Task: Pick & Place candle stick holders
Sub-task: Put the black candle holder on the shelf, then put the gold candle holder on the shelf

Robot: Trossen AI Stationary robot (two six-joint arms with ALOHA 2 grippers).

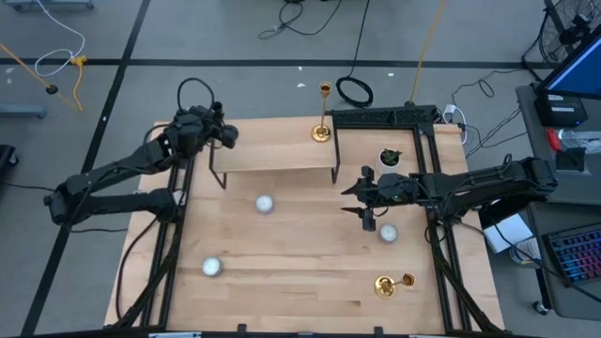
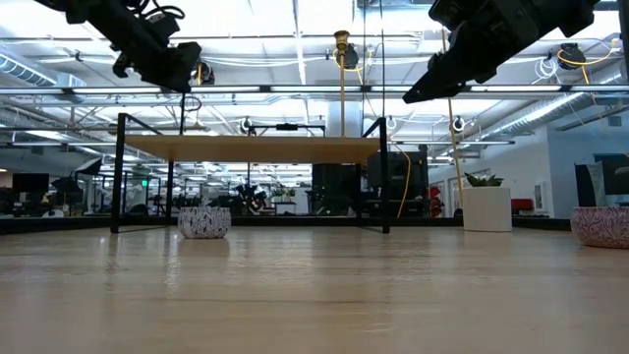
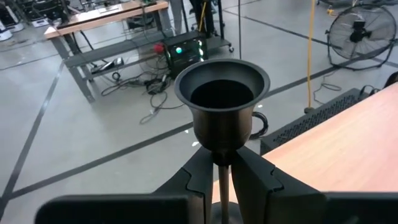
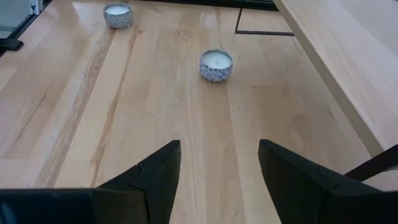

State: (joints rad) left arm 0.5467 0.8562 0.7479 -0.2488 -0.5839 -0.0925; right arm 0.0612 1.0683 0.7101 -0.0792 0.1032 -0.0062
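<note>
A black candle stick holder point(image 3: 222, 93) with a wide top cup is in my left gripper point(image 3: 221, 180), which is shut on it above the far left corner of the raised wooden shelf point(image 1: 272, 156); that gripper also shows in the high view point(image 1: 228, 135). One gold holder point(image 1: 322, 115) stands upright on its round base at the shelf's far right end. The other gold holder point(image 1: 392, 284) lies on its side on the table near the front right. My right gripper point(image 1: 349, 199) is open and empty above the table, right of the shelf, fingers pointing left. My left gripper pinches the black holder's thin stem point(image 3: 221, 163) just below the cup, between its two fingers. The cup stands out beyond the fingertips, its mouth open to the wrist camera. The holder is lifted clear; its base shows in part between the fingers.
Three small white candles in patterned tins sit on the table point(image 1: 265, 204) point(image 1: 211, 267) point(image 1: 388, 233). A small potted plant point(image 1: 390, 157) stands right of the shelf by a black frame point(image 1: 394, 117). The shelf stands on thin black legs point(image 2: 118, 172).
</note>
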